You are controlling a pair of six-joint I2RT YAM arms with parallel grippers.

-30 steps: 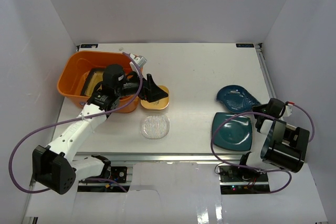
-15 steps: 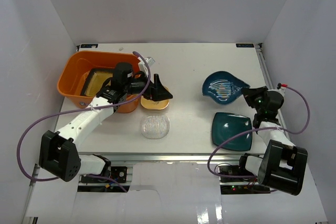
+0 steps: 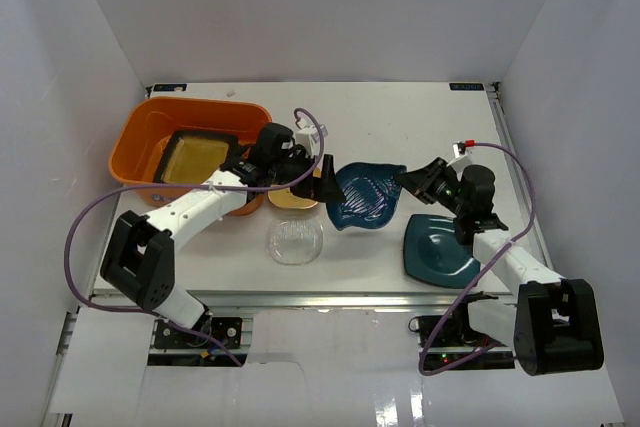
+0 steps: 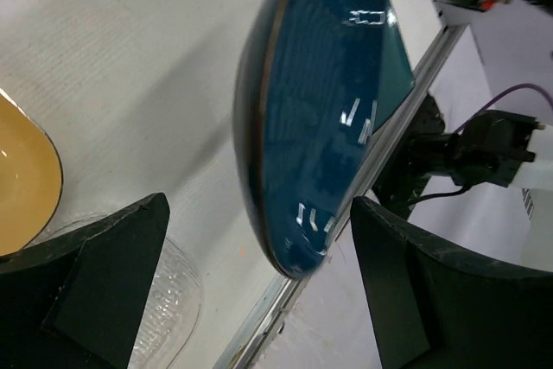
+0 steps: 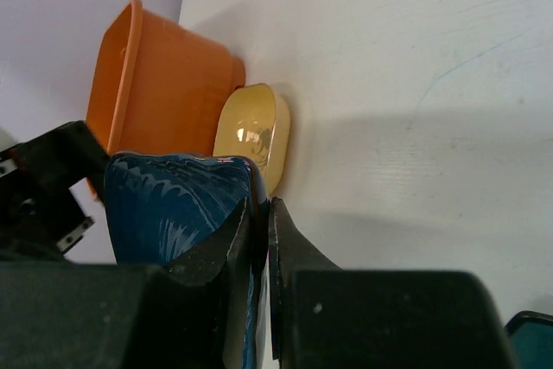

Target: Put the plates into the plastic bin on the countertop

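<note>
Gripping scalloped teal plate (image 3: 366, 199) | right gripper (image 3: 407, 179) clamped | left gripper (image 3: 324, 180) wide

The left arm (image 3: 195, 212) reaches forward and to the right from its base. Its wrist is turned so the left pincer (image 3: 320, 179) points right, with both black fingers (image 4: 104, 291) spread fully wide and gripping nothing. The right arm (image 3: 510, 267) leans forward and to the left, its wrist lifted above the elbow. The right pincer (image 3: 408, 179) points left, facing the other pincer. Its jaws are pressed almost together on the rim of the scalloped teal plate (image 3: 365, 197), and the plate's opposite edge sits in the gap between the left pincer's fingers.
</note>
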